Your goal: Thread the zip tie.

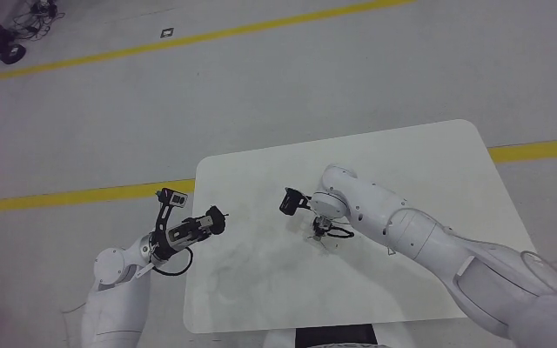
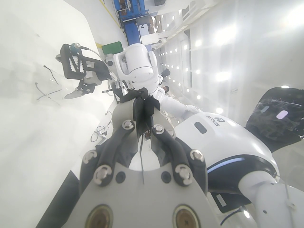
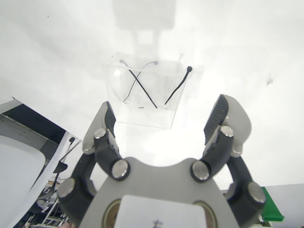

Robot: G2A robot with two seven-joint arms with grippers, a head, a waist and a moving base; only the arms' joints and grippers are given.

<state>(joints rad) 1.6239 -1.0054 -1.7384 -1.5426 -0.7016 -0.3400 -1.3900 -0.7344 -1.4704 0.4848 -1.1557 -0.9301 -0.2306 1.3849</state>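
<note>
Your right gripper [image 3: 165, 102] hangs open above the clear box [image 3: 147, 119] of zip ties [image 3: 142, 88] on the desk [image 1: 418, 165]. Your left gripper [image 2: 143, 103] is closed on one zip tie [image 2: 142, 162].

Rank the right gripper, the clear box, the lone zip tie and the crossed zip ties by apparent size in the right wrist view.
1. right gripper: largest, but it is nearest the camera.
2. clear box.
3. lone zip tie and each of the crossed zip ties: they look about alike, so they are not ranked.
</note>
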